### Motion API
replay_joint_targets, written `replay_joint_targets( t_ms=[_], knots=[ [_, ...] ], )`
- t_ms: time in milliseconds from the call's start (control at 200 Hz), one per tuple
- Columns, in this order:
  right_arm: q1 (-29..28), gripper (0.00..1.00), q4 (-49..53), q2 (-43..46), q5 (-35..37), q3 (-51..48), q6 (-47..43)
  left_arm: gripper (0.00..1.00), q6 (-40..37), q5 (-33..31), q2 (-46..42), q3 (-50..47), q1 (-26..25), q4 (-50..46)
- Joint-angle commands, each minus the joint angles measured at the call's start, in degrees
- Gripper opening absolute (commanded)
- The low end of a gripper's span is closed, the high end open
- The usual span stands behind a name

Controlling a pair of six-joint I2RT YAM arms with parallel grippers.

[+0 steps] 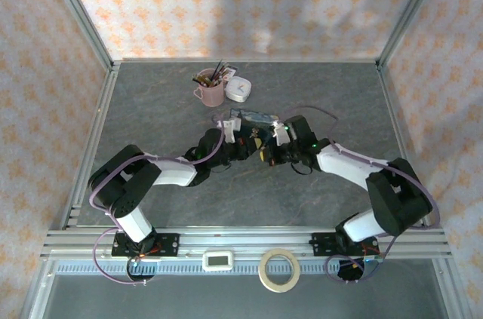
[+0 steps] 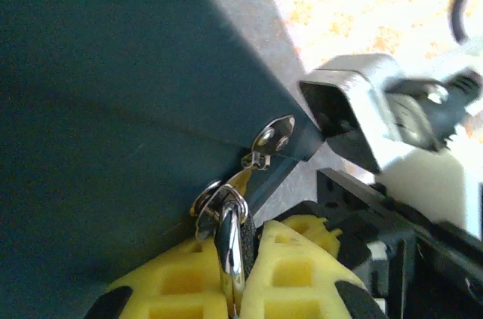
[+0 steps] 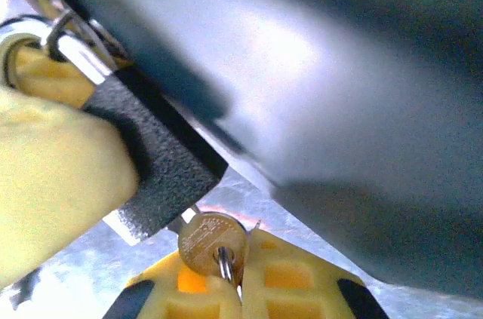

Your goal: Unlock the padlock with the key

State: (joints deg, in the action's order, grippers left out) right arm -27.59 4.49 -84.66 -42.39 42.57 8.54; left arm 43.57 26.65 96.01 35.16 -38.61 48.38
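Note:
My left gripper (image 2: pixel 243 249) is shut on the padlock (image 2: pixel 230 236): its dark textured body and silver shackle stick up between the yellow pads. The shackle runs through a metal loop on the dark blue tin (image 2: pixel 113 108). In the right wrist view the padlock's body (image 3: pixel 158 176) hangs under the tin (image 3: pixel 339 108), beside the left gripper's yellow pad (image 3: pixel 53 183). Right below the body is the key (image 3: pixel 207 240), with my right gripper (image 3: pixel 241 266) shut on its round brass-coloured head. From above, both grippers (image 1: pixel 253 142) (image 1: pixel 270 150) meet at the tin (image 1: pixel 256 118).
A pink mug of brushes (image 1: pixel 210 91) and a small white box (image 1: pixel 239 89) stand behind the tin. A white timer (image 1: pixel 219 260) and a tape roll (image 1: pixel 279 268) lie on the front rail. Patterned walls surround the grey table (image 1: pixel 151 108).

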Motion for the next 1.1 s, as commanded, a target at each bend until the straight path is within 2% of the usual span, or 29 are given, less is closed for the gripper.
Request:
replay_joint_targets(
  t_ms=[0,420,676,831,951,1096],
  knots=[
    [5.7,0.0,-6.7,-0.7,-2.4,3.2,4.7,0.0,-9.1,5.8,-1.7,-3.2,-0.6,-0.4],
    [8.7,0.0,-7.0,-2.8,-7.4,3.4,10.0,0.0,-7.9,7.0,-0.7,-5.9,-0.4,8.6],
    [8.7,0.01,-6.3,1.9,-0.9,1.8,8.8,0.0,6.5,3.3,2.5,-3.0,0.0,9.4],
    [8.5,0.16,-6.9,4.3,0.9,0.0,7.9,0.0,13.3,0.0,1.9,-1.1,0.0,6.8],
    [8.5,0.34,-7.9,5.3,0.2,-1.2,8.2,0.0,17.6,-2.2,1.2,-0.7,0.0,6.0],
    [8.4,0.46,-10.2,7.3,-0.4,-3.1,10.5,0.0,21.2,-5.3,1.0,-1.6,-0.1,7.2]
  ],
)
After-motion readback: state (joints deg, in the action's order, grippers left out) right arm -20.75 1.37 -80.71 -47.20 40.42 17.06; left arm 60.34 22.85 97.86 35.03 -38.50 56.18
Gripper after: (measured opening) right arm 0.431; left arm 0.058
